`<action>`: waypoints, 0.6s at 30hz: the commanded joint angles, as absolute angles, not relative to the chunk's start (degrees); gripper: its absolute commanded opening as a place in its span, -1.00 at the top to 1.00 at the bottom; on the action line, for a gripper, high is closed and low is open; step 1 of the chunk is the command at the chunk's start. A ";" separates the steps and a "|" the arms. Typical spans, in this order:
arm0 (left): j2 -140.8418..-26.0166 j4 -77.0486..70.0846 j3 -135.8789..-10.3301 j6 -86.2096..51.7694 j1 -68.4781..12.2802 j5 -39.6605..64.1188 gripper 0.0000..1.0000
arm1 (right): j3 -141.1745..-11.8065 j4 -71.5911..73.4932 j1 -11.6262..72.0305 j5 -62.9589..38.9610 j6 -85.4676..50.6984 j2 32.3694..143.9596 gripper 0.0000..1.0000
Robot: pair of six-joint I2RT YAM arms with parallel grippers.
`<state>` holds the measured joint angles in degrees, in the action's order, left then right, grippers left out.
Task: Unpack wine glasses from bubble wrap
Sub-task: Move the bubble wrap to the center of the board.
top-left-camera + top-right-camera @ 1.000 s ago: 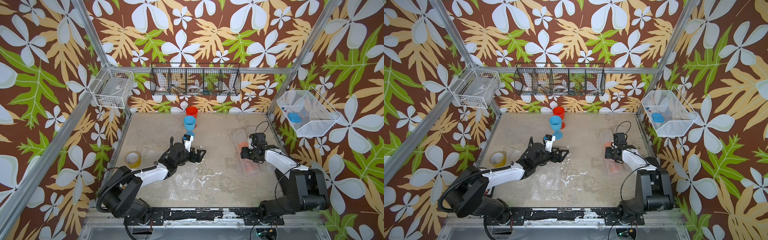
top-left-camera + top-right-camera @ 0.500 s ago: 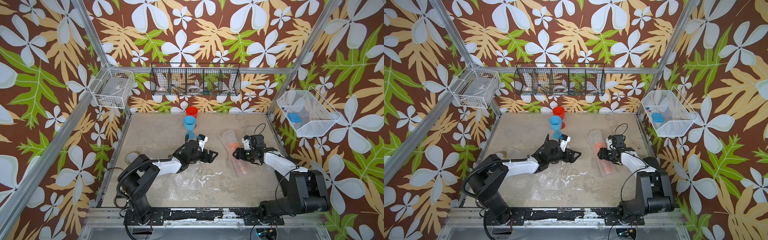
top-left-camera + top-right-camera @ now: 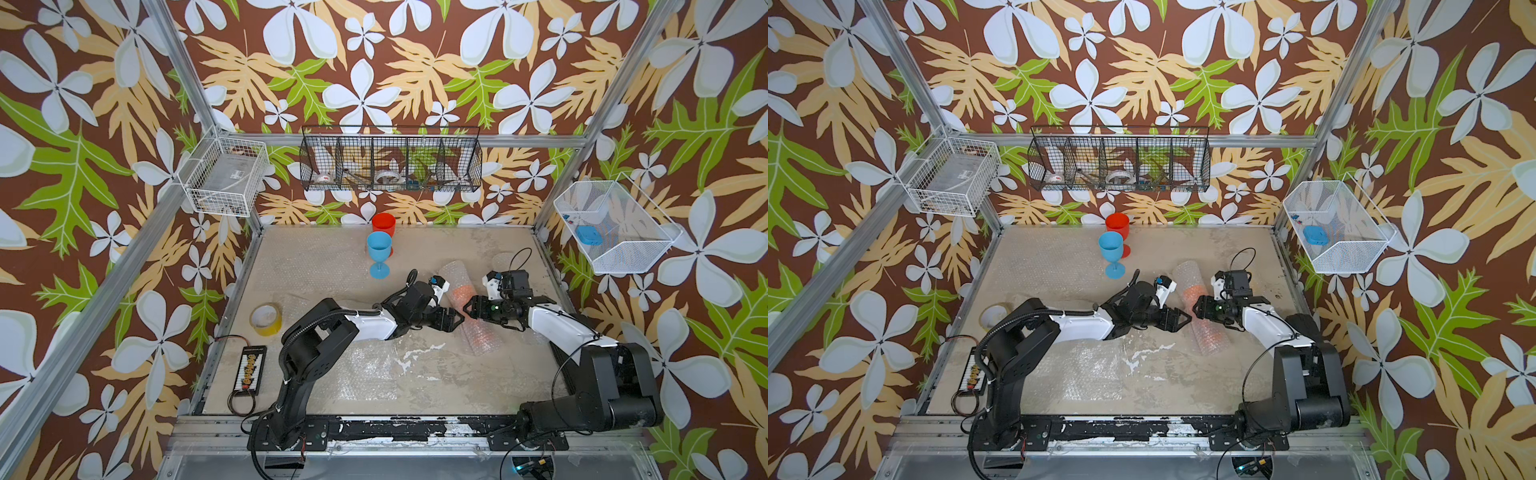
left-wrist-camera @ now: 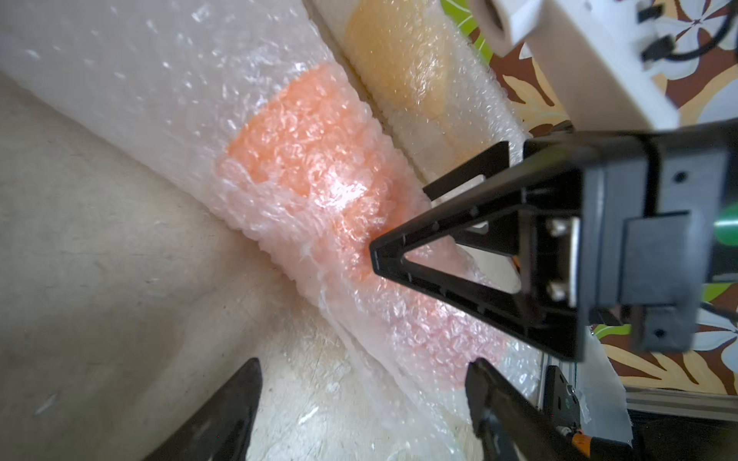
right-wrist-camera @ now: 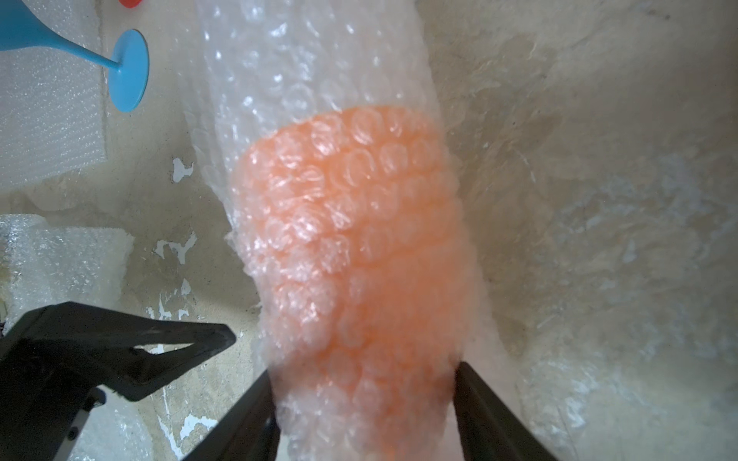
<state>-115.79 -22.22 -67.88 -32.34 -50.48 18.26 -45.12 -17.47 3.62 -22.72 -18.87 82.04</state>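
Observation:
A bubble wrap tube (image 3: 478,332) lies right of the table's middle, with an orange wine glass (image 5: 351,239) showing pale through it. My right gripper (image 5: 365,399) is shut on this tube, one finger pressed on each side. My left gripper (image 4: 365,395) is open and low beside the tube's near side, with the wrap's loose edge between its fingers (image 4: 235,403). In both top views the two grippers nearly meet at the tube (image 3: 1208,336). A second wrapped tube with a yellowish glass (image 4: 395,52) lies behind. The blue glass (image 3: 379,249) and the red glass (image 3: 383,226) stand unwrapped at the back.
A yellowish tape roll (image 3: 266,319) sits at the left edge, with a black labelled device (image 3: 249,370) in front of it. Flat bubble wrap sheets (image 3: 365,370) lie on the near and far left parts of the table. Wire baskets (image 3: 390,162) hang on the walls.
My left arm swung right, from beside the blue glass over to the wrapped tube, its jaws narrowing a little. My right gripper dragged the tube leftward toward the middle.

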 commanded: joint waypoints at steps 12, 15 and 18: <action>-119.83 -16.96 -72.87 -35.71 -51.25 15.01 -0.23 | -45.57 -17.50 3.60 -22.46 -18.57 81.61 -0.35; -119.92 -16.18 -72.95 -34.96 -51.24 14.23 -0.15 | -45.70 -17.74 3.60 -22.14 -18.48 81.43 -0.36; -120.08 -16.00 -73.04 -34.45 -51.27 14.02 -0.01 | -45.48 -17.65 3.63 -22.17 -18.37 81.39 -0.36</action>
<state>-119.72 -16.58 -72.64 -35.53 -51.20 14.87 -45.30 -17.50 3.62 -22.50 -18.81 81.67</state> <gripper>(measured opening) 0.519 0.682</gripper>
